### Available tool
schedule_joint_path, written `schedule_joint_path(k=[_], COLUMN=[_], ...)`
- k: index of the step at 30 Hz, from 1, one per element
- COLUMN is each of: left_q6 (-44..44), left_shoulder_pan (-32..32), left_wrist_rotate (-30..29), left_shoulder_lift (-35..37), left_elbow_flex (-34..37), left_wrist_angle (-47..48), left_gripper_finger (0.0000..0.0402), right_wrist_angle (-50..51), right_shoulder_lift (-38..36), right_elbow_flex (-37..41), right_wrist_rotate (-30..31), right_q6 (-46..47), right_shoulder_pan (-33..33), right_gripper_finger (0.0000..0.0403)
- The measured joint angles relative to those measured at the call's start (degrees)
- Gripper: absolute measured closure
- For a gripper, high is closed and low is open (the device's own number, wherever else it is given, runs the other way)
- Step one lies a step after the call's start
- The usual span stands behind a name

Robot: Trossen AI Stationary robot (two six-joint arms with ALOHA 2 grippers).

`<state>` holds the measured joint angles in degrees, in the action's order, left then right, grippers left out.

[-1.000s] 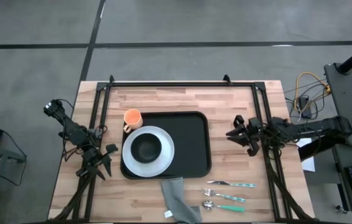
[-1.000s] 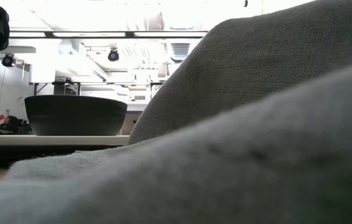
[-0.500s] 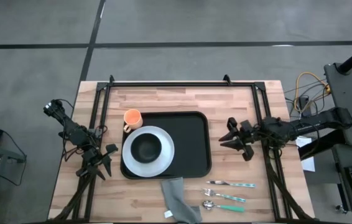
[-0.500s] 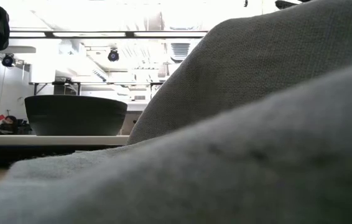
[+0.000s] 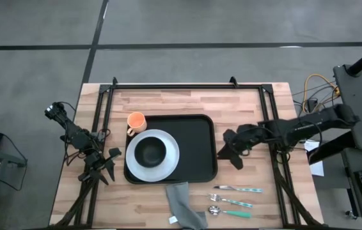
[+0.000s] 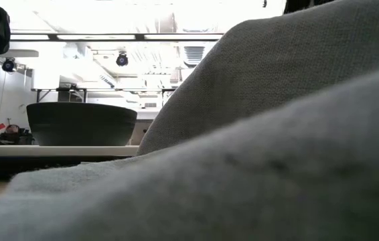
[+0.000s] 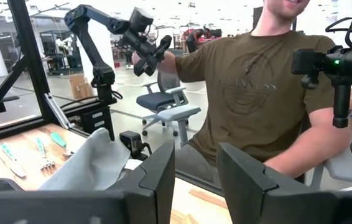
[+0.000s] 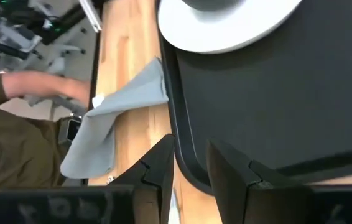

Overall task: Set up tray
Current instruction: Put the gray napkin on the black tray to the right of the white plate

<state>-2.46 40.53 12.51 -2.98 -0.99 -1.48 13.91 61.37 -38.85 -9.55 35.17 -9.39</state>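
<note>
Trouble could come if the right gripper (image 5: 230, 151), fingers a little apart and holding nothing, bumps the tray (image 5: 197, 137) on the table's middle. That could slide the plate (image 5: 166, 167) and bowl (image 5: 150, 151) (cup (image 5: 135, 121) too). The left gripper (image 5: 102, 167) waits open.

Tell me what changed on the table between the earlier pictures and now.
The right gripper moved across the table toward the tray and now sits by its right edge, holding nothing. The left gripper, plate, cup, cloth and cutlery stayed put.
</note>
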Motion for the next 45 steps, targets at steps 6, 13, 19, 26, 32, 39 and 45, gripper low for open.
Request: schedule_joint_path(k=[6, 13, 19, 26, 32, 39, 45], left_q6=[0.00, 0.00, 0.00, 0.00, 0.00, 0.00, 0.00], left_shoulder_pan=[0.01, 0.02, 0.00, 0.00, 0.02, 0.00, 0.00], left_wrist_rotate=[0.00, 0.00, 0.00, 0.00, 0.00, 0.00, 0.00], left_shoulder_lift=[0.00, 0.00, 0.00, 0.00, 0.00, 0.00, 0.00], left_elbow_flex=[0.00, 0.00, 0.00, 0.00, 0.00, 0.00, 0.00], left_wrist_angle=[-0.02, -0.01, -0.02, -0.02, -0.02, -0.02, -0.02], left_gripper_finger=[0.0301, 0.0301, 0.0301, 0.0301, 0.0301, 0.0301, 0.0301], right_wrist_angle=[9.39, 11.92, 13.16, 17.88, 27.15, 27.88, 30.51], right_shoulder_lift=[4.04, 7.52, 12.23, 20.09, 27.50, 35.57, 40.59], right_elbow_flex=[-7.56, -11.21, -14.07, -22.17, -32.61, -41.92, -46.08], right_wrist_rotate=[0.28, 0.51, -1.18, -2.35, -2.06, -2.26, -2.57], right_q6=[4.44, 9.18, 12.83, 15.09, 16.53, 17.43, 17.64], right_shoulder_pan=[-0.12, -0.15, -0.52, -1.74, -2.75, -2.75, -3.10], right_gripper_finger=[0.0319, 0.0319, 0.0319, 0.0319, 0.0320, 0.0320, 0.0320])
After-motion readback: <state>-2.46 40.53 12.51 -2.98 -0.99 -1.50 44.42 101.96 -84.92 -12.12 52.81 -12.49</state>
